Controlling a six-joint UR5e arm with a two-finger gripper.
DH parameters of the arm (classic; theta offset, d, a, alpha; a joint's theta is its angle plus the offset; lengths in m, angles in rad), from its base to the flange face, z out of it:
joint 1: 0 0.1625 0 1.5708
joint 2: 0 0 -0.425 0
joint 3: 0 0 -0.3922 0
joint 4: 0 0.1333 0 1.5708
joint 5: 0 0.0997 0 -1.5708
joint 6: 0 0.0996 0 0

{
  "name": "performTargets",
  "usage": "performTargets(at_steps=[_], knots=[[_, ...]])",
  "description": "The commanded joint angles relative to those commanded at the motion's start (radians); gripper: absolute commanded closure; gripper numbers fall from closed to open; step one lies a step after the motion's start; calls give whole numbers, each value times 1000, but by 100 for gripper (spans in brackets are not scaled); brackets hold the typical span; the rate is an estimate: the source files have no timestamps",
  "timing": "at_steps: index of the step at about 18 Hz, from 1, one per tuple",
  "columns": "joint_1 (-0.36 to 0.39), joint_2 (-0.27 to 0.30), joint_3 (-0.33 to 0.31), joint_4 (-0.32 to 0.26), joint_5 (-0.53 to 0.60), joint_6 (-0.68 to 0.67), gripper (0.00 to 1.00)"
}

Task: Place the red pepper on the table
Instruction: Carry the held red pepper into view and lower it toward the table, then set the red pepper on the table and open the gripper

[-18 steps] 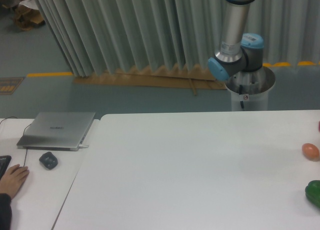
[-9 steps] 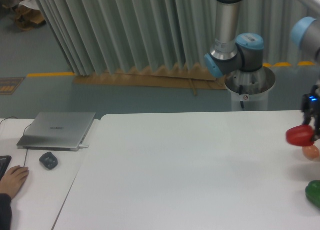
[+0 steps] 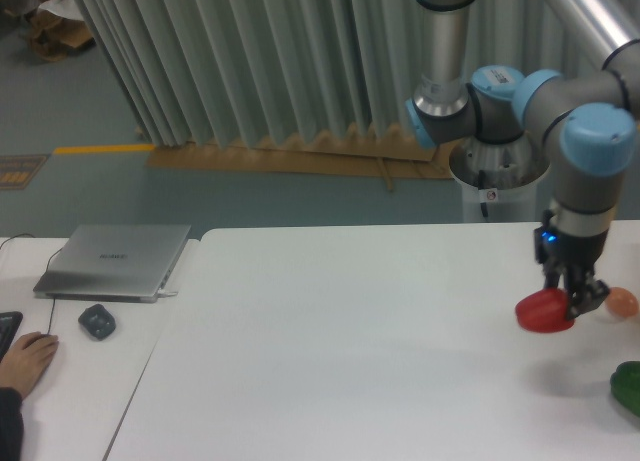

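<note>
The red pepper (image 3: 542, 311) hangs well above the right part of the white table (image 3: 360, 351), a faint shadow under it to the right. My gripper (image 3: 576, 303) points straight down and is shut on the pepper's right side, with the pepper sticking out to the left of the fingers. The pepper does not touch the tabletop.
A small orange egg-shaped object (image 3: 622, 302) lies just right of the gripper. A dark green pepper (image 3: 628, 385) sits at the right edge. On the adjoining desk at the left are a laptop (image 3: 115, 260), a mouse (image 3: 97, 321) and a person's hand (image 3: 24, 361).
The arm has swung in from the right edge, carrying the red pepper leftward. The orange object and green pepper have not moved.
</note>
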Motion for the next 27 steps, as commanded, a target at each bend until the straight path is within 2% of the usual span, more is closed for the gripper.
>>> performTargets(at_steps=[3, 5, 7, 10, 18, 19, 21, 22, 27], knots=[[-34, -26, -12, 14, 39, -30, 71], [-55, -43, -32, 101, 43, -70, 71], [-62, -52, -32, 110, 43, -77, 71], [-78, -87, -31, 164, 71, -112, 71], [-83, -107, -23, 167, 94, -115, 70], [-83, -106, -23, 167, 100, -114, 65], [-83, -104, -23, 167, 132, -109, 34], [-83, -106, -23, 169, 140, -109, 1], [-86, -101, -26, 172, 140, -106, 0]])
